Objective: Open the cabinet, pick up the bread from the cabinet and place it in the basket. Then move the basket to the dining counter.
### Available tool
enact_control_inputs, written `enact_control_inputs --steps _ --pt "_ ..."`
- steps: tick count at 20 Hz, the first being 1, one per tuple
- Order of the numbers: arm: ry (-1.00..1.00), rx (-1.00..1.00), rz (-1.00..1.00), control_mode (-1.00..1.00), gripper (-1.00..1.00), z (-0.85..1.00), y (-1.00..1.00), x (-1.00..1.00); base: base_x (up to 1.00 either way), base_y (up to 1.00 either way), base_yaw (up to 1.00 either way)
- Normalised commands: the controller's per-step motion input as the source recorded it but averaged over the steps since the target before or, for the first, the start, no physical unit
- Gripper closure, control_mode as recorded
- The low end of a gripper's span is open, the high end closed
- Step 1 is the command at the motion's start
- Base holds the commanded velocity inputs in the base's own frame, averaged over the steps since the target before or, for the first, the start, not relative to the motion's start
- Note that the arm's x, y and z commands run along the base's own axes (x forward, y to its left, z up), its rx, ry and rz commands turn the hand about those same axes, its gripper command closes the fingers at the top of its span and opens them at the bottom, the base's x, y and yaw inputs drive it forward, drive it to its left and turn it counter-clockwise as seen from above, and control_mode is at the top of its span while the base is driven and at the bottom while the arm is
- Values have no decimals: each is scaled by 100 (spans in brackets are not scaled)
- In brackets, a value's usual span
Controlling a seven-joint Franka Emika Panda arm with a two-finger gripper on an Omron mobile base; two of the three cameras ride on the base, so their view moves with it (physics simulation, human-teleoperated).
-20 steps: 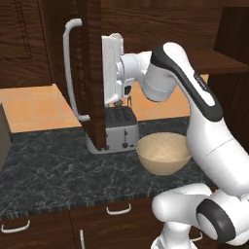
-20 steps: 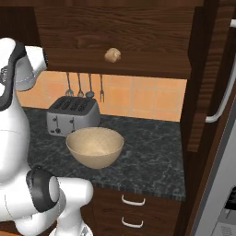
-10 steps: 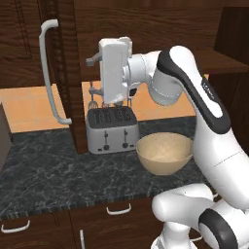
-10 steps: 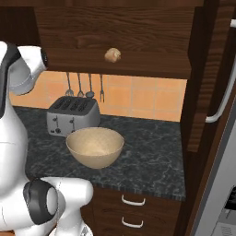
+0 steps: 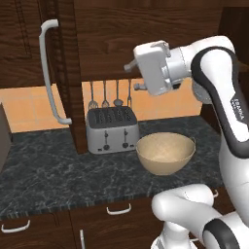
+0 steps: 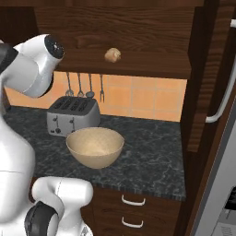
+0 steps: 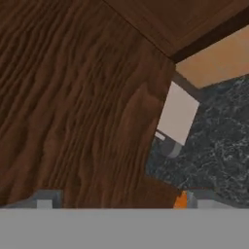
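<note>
A: How far along is it?
B: The cabinet [image 5: 63,97] door is swung open. The bread [image 6: 112,55] sits on the shelf above the basket [image 6: 95,146].
A: And the gripper [image 7: 116,197]?
B: Jaws spread wide, holding nothing, facing the door.
A: What's left?
B: Pick the bread, drop it in the basket, carry that to the dining counter.

Open cabinet door [image 5: 63,73] stood edge-on left of toaster [image 5: 112,129], blocking that side; shelf opening w/ bread [image 6: 112,55] lay unobstructed; basket [image 6: 95,146] sat open-topped on counter.
</note>
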Motion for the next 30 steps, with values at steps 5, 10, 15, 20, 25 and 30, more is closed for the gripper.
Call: enact_control_inputs --steps 5,10,15,20,25,30 --pt "-16 -50 -38 -100 -100 -3 -86 28 0 0 0" --pt "-12 -50 -40 -100 -100 -8 -90 25 0 0 0" --pt "-8 -48 -46 -100 -100 -10 -84 25 0 0 0" --pt "-13 -35 -53 -100 -100 -27 -64 31 0 0 0" --pt "-14 6 -21 -100 -100 -3 -5 94 0 0 0" --pt "-13 7 0 -100 -100 44 -52 41 0 0 0"
